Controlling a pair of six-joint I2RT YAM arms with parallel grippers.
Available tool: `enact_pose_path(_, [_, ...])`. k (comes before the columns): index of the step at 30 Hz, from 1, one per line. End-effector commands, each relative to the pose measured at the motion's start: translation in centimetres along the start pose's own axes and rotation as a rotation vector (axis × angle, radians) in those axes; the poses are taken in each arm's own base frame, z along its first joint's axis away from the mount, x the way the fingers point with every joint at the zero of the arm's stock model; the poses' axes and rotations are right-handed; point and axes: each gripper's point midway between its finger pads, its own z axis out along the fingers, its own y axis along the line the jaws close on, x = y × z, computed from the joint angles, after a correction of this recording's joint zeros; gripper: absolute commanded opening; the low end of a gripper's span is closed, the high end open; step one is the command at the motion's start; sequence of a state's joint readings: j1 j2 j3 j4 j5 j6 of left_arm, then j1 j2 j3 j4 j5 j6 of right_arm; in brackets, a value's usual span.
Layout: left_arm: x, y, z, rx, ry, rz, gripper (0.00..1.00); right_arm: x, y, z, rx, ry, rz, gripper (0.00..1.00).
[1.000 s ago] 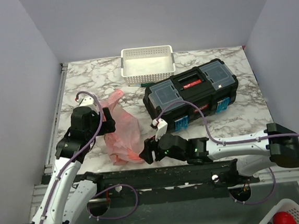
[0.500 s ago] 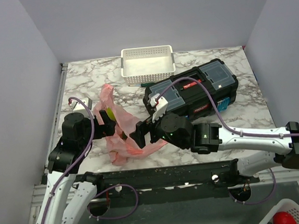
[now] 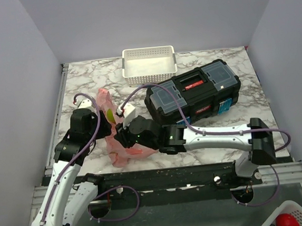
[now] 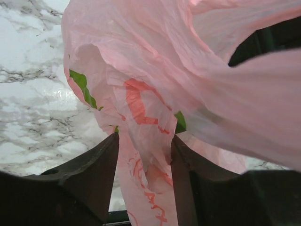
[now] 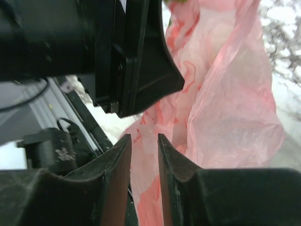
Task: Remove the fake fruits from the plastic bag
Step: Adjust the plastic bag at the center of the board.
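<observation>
Plainly the bag (image 4: 150, 52) is pinched once — bunched film by the left fingers (image 4: 94, 181), nothing yet by the right fingers (image 5: 113, 181).

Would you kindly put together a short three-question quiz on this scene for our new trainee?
1. True or false: the white basket holds a fruit.
2. What is pinched in the right gripper? A: a toolbox handle. B: nothing yet. C: a screwdriver.
3. Fill in: in the top view, the black toolbox lies on the bag's ___ side.
Key: 1 false; 2 B; 3 right.
</observation>
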State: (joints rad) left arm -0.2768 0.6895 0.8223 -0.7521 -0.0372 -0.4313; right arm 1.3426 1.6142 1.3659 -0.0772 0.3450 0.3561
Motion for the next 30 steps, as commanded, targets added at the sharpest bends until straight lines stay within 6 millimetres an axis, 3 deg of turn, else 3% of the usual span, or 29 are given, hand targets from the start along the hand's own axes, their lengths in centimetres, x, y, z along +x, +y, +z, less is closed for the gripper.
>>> enact_pose_path(1, [0.3,1.7,0.2,-0.096,0.02,0.007,0.43,1.7,1.1,2.9,-0.031,0.015,-0.002,0.29])
enact_pose_path(6, [0.6,1.7,0.4,-0.088,0.022,0.013,0.3,4.6,-2.1,5.7,0.116,0.035,-0.032,0.26])
enact_pose_path(12, [0.8,2.2,0.5,-0.112,0.026,0.024,0.07,6.7,-9.4,6.5,0.301,0.072,-0.023,0.26])
enact_pose_path(14, [1.0,2.6,0.7,-0.133,0.037,0.022,0.0,7.0,-11.2,6.2,0.328,0.085,-0.032,0.33])
enact_pose_path(16, [1.1,2.9,1.0,-0.156,0.046,0.021,0.0,7.2,-11.9,6.1,0.293,0.111,-0.039,0.44])
enact_pose_path(18, [1.4,3.1,1.4,-0.168,0.069,0.025,0.0,7.0,-11.4,6.0,0.219,0.121,-0.035,0.63])
enact_pose_path(21, [1.8,2.9,1.9,-0.159,0.098,0.029,0.0,5.9,-9.1,5.7,0.081,0.105,0.004,0.82])
enact_pose_path(26, [1.8,2.7,1.8,-0.146,0.099,0.032,0.0,2.3,-3.9,4.5,-0.171,0.026,0.096,0.9])
enact_pose_path(30, [1.4,2.5,1.1,-0.147,0.097,0.026,0.0,1.4,-2.8,4.8,-0.219,0.0,0.119,0.93])
